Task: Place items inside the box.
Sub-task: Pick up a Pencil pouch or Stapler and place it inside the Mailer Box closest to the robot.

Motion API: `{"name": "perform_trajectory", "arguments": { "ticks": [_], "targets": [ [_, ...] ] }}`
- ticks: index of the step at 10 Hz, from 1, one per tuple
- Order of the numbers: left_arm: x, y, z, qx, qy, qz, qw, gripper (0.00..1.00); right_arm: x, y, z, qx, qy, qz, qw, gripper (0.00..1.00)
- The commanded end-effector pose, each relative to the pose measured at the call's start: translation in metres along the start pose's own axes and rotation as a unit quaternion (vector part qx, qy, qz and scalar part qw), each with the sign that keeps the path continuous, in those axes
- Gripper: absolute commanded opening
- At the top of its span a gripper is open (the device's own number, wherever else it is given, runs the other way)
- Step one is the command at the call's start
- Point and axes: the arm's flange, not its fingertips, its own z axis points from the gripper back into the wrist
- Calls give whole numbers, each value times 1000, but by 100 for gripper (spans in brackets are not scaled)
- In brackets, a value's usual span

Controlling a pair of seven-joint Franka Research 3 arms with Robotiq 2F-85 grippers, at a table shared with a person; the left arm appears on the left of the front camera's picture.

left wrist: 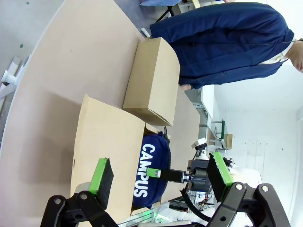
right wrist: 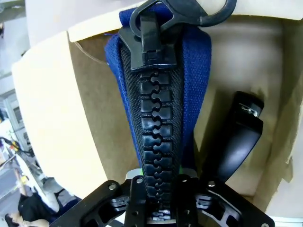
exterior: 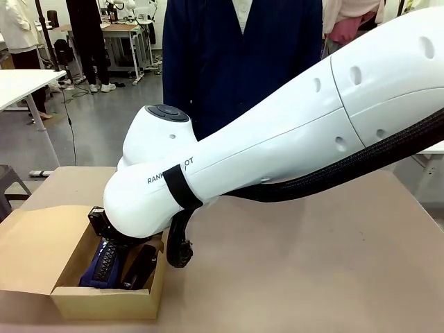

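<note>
Right gripper [right wrist: 161, 179] is down in box [exterior: 104, 303], straddling case [right wrist: 161, 94]. The zip runs up between the jaws; can't tell if they're clamped on it or loose. Case sits on edge inside box, zip up, "CAMPUS" print readable from left wrist view. Stapler [right wrist: 236, 142] lies in box just beside case. Box flap [exterior: 31, 253] is folded out flat. Left gripper [left wrist: 160, 170] is spread wide, nothing between pads [left wrist: 102, 176], held clear of box and facing it. Small box [left wrist: 151, 80] is on table [exterior: 312, 263] just beside box, on the side of the person [exterior: 236, 62] in navy coat.
</note>
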Motion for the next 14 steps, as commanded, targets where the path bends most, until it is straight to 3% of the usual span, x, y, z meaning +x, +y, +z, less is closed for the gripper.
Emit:
{"name": "perform_trajectory", "arguments": {
  "ticks": [1, 2, 7, 9, 10, 11, 12, 13, 14],
  "targets": [
    [-2, 1, -2, -13, -5, -9, 1000, 100, -2, 8, 0, 0, 1, -9, 1000, 84],
    [-2, 1, -2, -13, -5, -9, 1000, 100, -3, 7, 0, 3, -1, -8, 1000, 100],
    [-2, 1, -2, -13, -5, -9, 1000, 100, -10, -3, 27, 53, -1, 25, 998, 100],
    [-2, 1, -2, -13, -5, -9, 1000, 100, -27, -32, 76, 93, 9, 97, 991, 100],
    [-2, 1, -2, -13, -5, -9, 1000, 100, -36, -54, 104, 94, 18, 131, 987, 100],
    [-2, 1, -2, -13, -5, -9, 1000, 100, -50, -99, 152, 138, 5, 170, 976, 100],
    [-2, 1, -2, -13, -5, -9, 1000, 100, -60, -139, 185, 224, -12, 213, 951, 100],
    [-2, 1, -2, -13, -5, -9, 1000, 100, -67, -179, 204, 322, -13, 262, 910, 100],
    [-2, 1, -2, -13, -5, -9, 1000, 100, -62, -218, 203, 346, -30, 196, 917, 100]
  ]
}}
